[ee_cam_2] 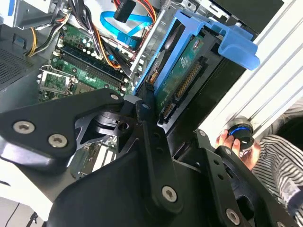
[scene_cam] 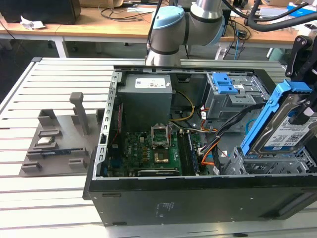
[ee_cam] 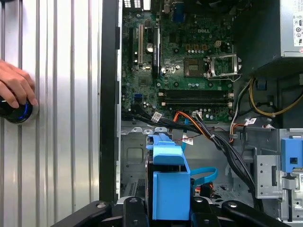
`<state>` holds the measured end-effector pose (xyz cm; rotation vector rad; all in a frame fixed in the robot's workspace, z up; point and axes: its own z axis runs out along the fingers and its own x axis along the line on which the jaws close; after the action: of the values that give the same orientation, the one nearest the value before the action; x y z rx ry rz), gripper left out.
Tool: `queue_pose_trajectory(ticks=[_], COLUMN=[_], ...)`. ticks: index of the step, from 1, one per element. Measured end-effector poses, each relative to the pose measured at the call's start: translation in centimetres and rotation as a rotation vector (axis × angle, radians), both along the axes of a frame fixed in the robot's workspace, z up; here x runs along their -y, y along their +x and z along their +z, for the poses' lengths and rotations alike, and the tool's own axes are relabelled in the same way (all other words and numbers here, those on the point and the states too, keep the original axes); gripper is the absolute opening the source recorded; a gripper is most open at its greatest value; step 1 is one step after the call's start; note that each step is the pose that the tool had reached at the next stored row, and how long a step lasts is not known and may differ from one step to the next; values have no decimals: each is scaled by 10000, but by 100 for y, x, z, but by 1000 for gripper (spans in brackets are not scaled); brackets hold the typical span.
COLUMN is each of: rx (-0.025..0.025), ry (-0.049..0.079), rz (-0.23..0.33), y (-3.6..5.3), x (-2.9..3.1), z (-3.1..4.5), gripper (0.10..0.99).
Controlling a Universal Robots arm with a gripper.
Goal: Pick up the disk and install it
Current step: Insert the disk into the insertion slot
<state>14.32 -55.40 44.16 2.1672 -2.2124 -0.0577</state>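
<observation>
Exterior view shows the disk (scene_cam: 287, 130) held tilted at the exterior view's right end of the open case (scene_cam: 198, 198), its long axis slanting steeply up, low end just over the drive cage (scene_cam: 270, 163) at the near right corner of the chassis. The gripper (scene_cam: 303, 74) comes down on the disk's upper end; in both wrist views its black fingers (ee_cam_2: 149, 137) are closed on the two faces of the disk (ee_cam: 169, 189), with the blue bracket (ee_cam_2: 236, 45) standing out beyond them. So the disk lies straight ahead of the tool, clamped, and the cage sits directly under it, apparently not yet seated. Orange and black cables (scene_cam: 213, 148) run close to the cage on the motherboard (scene_cam: 153, 148) side, leaving little room there. The case rests on a slatted metal table (scene_cam: 49, 89), where a person's hand (ee_cam: 14, 87) rests on a round knob (ee_cam: 16, 111) beside the case.
</observation>
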Motion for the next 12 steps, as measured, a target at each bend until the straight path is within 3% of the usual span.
queue_pose_trajectory(ticks=[7,12], rx=[0,-1], ry=[-3,-1], rz=[0,-1], y=[0,5], x=[-2,-65], z=[-92,-122], gripper=[361,361])
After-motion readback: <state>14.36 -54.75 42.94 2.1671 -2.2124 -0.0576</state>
